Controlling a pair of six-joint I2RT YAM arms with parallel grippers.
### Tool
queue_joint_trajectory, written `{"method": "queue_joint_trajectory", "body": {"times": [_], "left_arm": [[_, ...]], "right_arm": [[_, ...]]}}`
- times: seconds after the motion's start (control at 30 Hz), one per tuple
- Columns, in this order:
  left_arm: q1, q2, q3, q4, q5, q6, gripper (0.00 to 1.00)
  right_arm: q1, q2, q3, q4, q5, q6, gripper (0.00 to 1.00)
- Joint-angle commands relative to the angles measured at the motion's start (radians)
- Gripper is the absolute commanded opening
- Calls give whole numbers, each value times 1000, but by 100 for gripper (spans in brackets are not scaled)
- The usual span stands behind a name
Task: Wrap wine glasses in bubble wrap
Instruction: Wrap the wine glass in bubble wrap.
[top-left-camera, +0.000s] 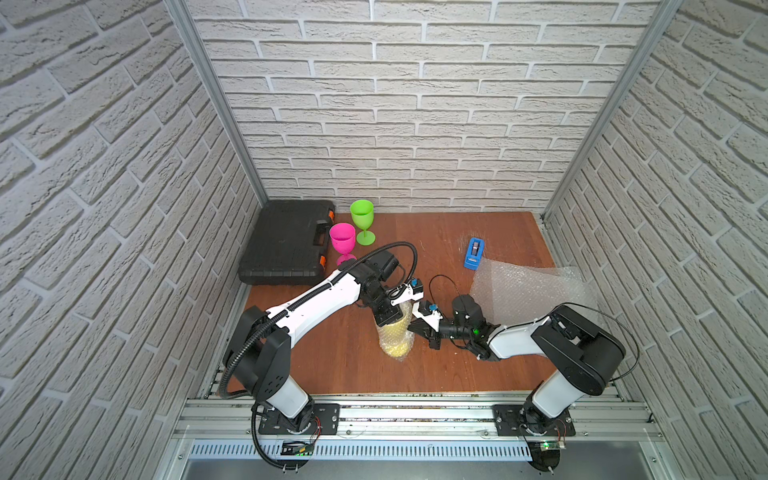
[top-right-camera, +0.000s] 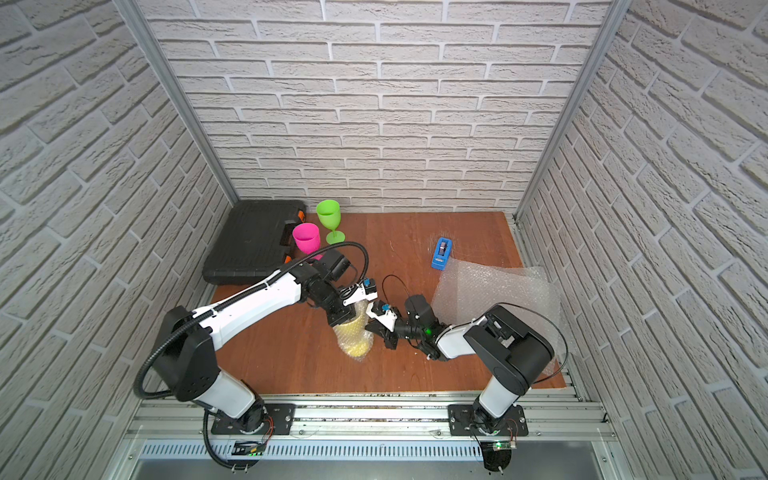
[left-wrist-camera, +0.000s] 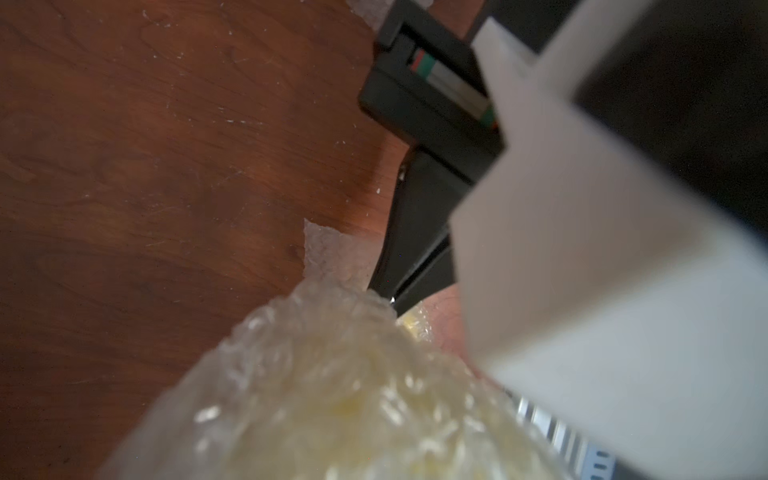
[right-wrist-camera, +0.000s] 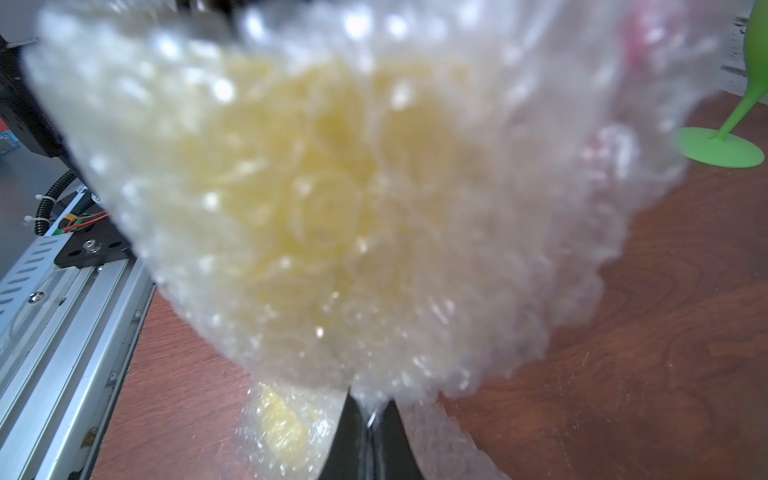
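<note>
Three goblets are on a wooden worktop (top-left-camera: 332, 365). Two stand upright and bare at the back: one pink goblet (top-left-camera: 343, 239) and, just behind it, one lime green goblet (top-left-camera: 362, 216), both beside one closed black tool case (top-left-camera: 286, 245). The third, a yellow goblet (top-left-camera: 397, 345), is at the middle of the worktop, its colour showing through the bubble wrap (right-wrist-camera: 478, 257) bundled around it. A flat pile of spare bubble wrap (top-left-camera: 536, 291) lies to the right; its sheets cannot be counted. One blue tape dispenser (top-left-camera: 474, 253) sits just behind that pile.

Two arms meet at the bundle. The right gripper (right-wrist-camera: 368, 409) reaches in from the side, its fingers closed on a thin edge of the wrap low on the bundle. The left gripper (top-left-camera: 390, 320) sits on top of the bundle, fingers closed; what they pinch is hidden.
</note>
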Motion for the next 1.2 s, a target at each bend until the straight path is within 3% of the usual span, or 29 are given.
{"method": "queue_joint_trajectory", "body": {"times": [0.0, 0.3, 0.63, 0.8, 1.0, 1.17], "left_arm": [[-23, 73, -108, -31, -264, -89, 11], [-27, -211, 9, -74, -293, -145, 40], [-30, -196, 177, -159, -295, -212, 47], [-29, -185, 164, -59, -188, -255, 49], [-29, -125, 111, 32, -126, -320, 44], [-22, -64, 44, 50, -138, -358, 14]], "right_arm": [[-3, -25, -12, 2, 25, -2, 3], [-5, -40, -11, -36, 33, -10, 3], [-5, -43, -5, -52, 22, -11, 3], [-5, -50, 0, -66, 24, -13, 3], [-3, -52, 2, -76, 29, -16, 3], [-5, -51, 5, -80, 32, -18, 3]]}}
